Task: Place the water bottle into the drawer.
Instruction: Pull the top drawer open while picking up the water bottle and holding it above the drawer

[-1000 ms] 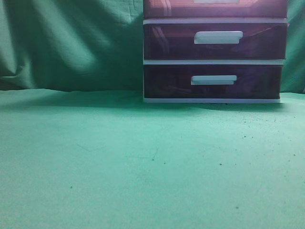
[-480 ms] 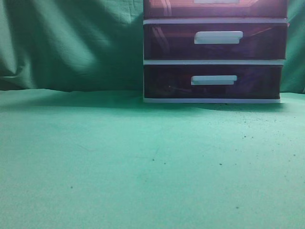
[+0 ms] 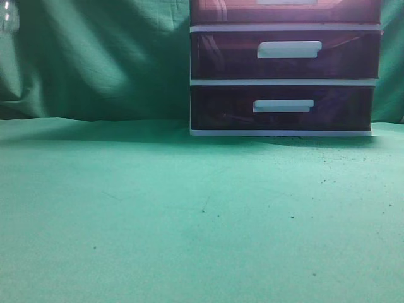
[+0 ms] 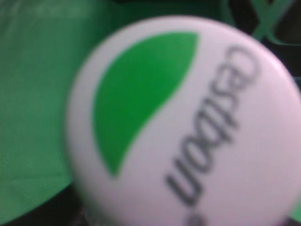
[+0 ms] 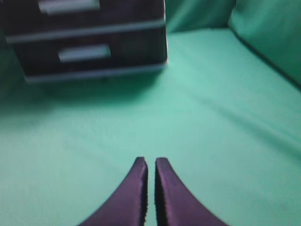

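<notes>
The water bottle's white cap [image 4: 188,127], with a green leaf mark and dark lettering, fills the left wrist view, so the left gripper's fingers are hidden behind it. A sliver of the clear bottle [image 3: 7,16] shows in the air at the top left corner of the exterior view. The drawer [image 3: 221,9], the uppermost dark purple-brown one, is closed and cut off by the top edge; only the bottom of its white handle [image 3: 287,2] shows. My right gripper [image 5: 151,162] is shut and empty, low over the green cloth, in front of the unit.
The middle drawer [image 3: 214,53] and lowest drawer [image 3: 214,107] are closed in the white-framed unit [image 3: 284,82] at the back right. Green cloth [image 3: 189,214] covers the table and hangs behind. The unit also shows in the right wrist view [image 5: 117,29].
A sliver of the clear bottle has come into the top left corner of the exterior view. The drawers have not moved.
</notes>
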Controlling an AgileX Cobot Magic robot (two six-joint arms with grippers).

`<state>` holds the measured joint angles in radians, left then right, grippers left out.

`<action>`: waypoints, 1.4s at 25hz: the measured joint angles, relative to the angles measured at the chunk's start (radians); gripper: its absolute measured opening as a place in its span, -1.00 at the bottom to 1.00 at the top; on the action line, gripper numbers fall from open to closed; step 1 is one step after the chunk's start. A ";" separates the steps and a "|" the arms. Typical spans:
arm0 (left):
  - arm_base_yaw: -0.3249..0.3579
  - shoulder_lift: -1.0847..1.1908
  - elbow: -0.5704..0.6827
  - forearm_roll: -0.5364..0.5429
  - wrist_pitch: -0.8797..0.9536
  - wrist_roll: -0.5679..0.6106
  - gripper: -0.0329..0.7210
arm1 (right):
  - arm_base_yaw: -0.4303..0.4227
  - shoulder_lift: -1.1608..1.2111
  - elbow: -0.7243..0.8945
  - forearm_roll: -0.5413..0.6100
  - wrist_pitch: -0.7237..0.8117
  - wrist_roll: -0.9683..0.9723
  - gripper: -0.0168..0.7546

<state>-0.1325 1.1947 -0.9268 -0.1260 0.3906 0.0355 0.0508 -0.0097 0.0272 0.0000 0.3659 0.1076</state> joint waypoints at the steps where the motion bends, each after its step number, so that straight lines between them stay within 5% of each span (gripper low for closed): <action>1: -0.021 -0.024 -0.018 0.000 0.042 0.022 -0.08 | 0.000 0.000 0.002 0.010 -0.043 0.005 -0.83; 7: -0.113 -0.174 -0.060 -0.003 0.284 0.087 -0.08 | 0.000 0.000 0.002 0.068 -0.545 0.043 -0.83; 9: -0.119 -0.211 -0.060 -0.003 0.334 0.089 -0.08 | 0.000 -0.002 -0.006 0.071 -0.599 0.039 -0.83; 13: -0.120 -0.270 -0.060 -0.061 0.368 0.091 -0.08 | 0.000 0.074 -0.141 0.073 -0.506 -0.026 -0.83; 21: -0.120 -0.285 -0.062 -0.264 0.412 0.226 -0.08 | 0.000 0.583 -0.621 0.065 -0.059 -0.098 -0.83; 29: -0.122 -0.285 -0.062 -0.294 0.416 0.293 -0.08 | 0.096 1.040 -0.922 0.059 -0.046 -0.819 -0.83; 35: -0.122 -0.285 -0.062 -0.289 0.412 0.312 -0.08 | 0.172 1.285 -0.997 0.044 -0.330 -1.252 -0.83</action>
<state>-0.2541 0.9100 -0.9889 -0.4148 0.8026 0.3474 0.2231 1.2750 -0.9702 0.0438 0.0359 -1.1442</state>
